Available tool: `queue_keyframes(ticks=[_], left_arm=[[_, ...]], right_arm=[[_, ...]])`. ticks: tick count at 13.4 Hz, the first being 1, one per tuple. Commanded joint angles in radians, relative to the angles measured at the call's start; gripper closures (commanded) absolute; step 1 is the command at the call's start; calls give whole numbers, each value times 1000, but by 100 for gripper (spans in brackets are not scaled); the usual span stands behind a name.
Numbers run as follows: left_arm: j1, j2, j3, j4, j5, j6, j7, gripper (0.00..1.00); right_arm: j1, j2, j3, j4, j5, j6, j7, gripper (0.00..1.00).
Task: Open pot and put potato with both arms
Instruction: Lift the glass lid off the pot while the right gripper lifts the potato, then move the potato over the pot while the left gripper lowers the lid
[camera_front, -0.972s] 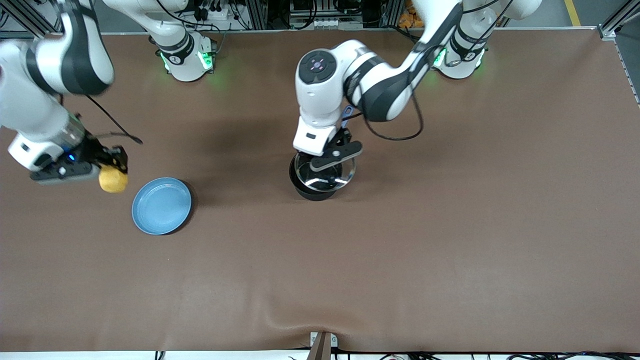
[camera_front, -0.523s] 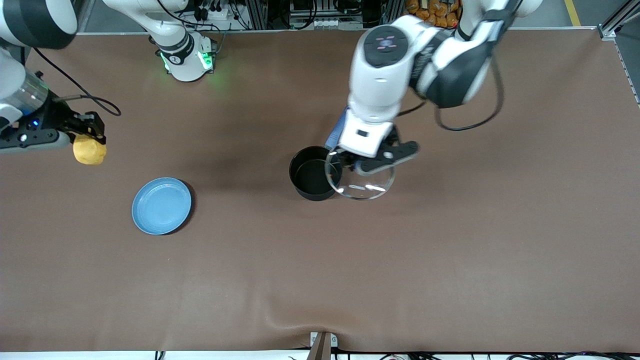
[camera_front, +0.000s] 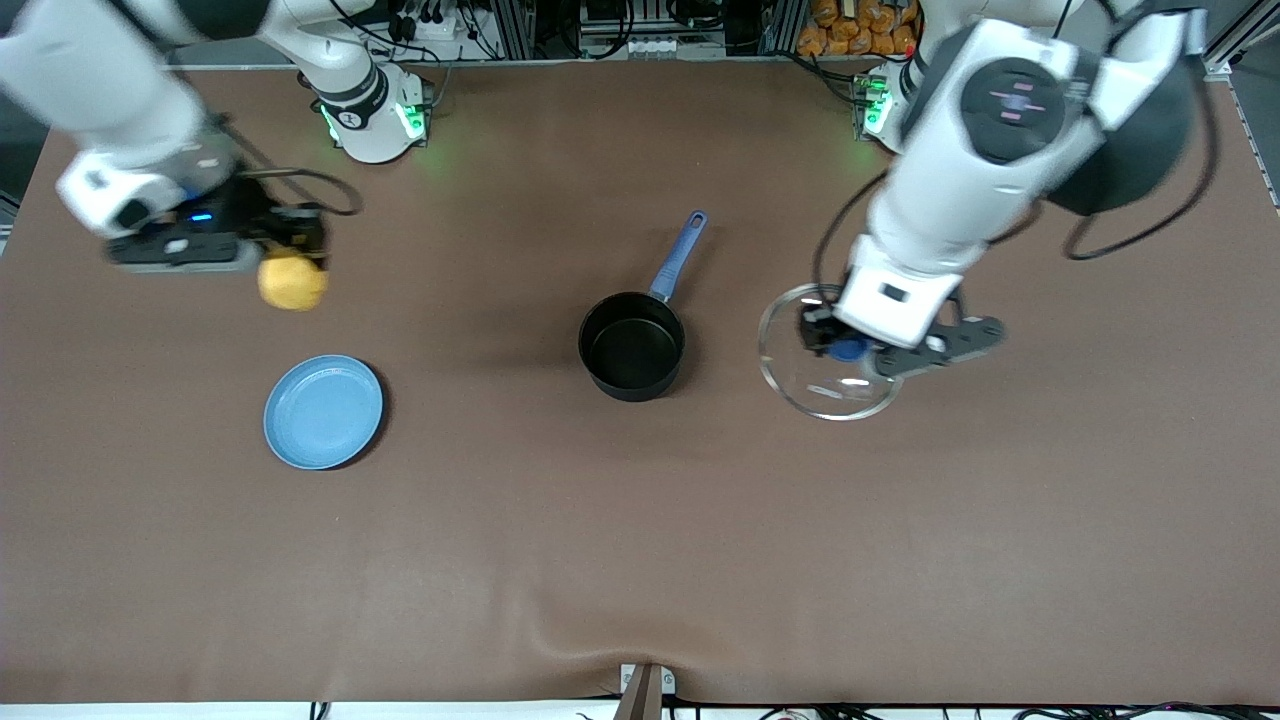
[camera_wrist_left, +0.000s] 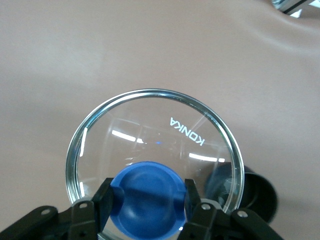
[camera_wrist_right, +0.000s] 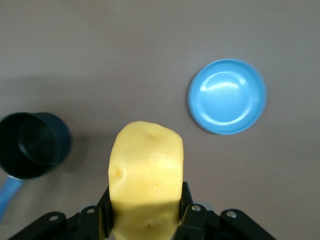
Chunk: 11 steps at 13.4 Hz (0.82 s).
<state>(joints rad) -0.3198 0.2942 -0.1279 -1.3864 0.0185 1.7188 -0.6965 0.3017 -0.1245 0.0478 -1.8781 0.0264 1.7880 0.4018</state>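
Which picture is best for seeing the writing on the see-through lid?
The left wrist view: the clear glass lid fills it, its white lettering readable above the blue knob the left gripper pinches. The front view shows the lid small, no lettering. The right wrist view misses it.

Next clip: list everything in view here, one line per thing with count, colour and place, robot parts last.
pot: one, black with a long blue handle, uncovered and with nothing in it, on the table about midway between the arms' ends.
lid: one, clear glass with a blue knob, held in the air over bare table, toward the left arm's end from the pot.
potato: one, yellow-orange, held in the air over bare table, toward the right arm's end.
plate: one, light blue, bare, on the table toward the right arm's end, nearer the front camera than the pot.
table: one, brown covering.
left hand: one, black, shut on the lid's knob.
right hand: one, black, shut on the potato.
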Motion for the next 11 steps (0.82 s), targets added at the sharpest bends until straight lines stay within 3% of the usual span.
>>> queue_keyframes(ticks=[1, 4, 11], left_arm=[[76, -46, -9, -51, -23, -21, 130, 100], [163, -58, -9, -103, -23, -16, 254, 100], [249, -56, -7, -258, -19, 117, 399, 100]], right_arm=[[127, 92, -11, 42, 3, 54, 176, 100], [261, 210, -11, 65, -8, 161, 352, 100], [373, 446, -11, 117, -3, 326, 440, 100]])
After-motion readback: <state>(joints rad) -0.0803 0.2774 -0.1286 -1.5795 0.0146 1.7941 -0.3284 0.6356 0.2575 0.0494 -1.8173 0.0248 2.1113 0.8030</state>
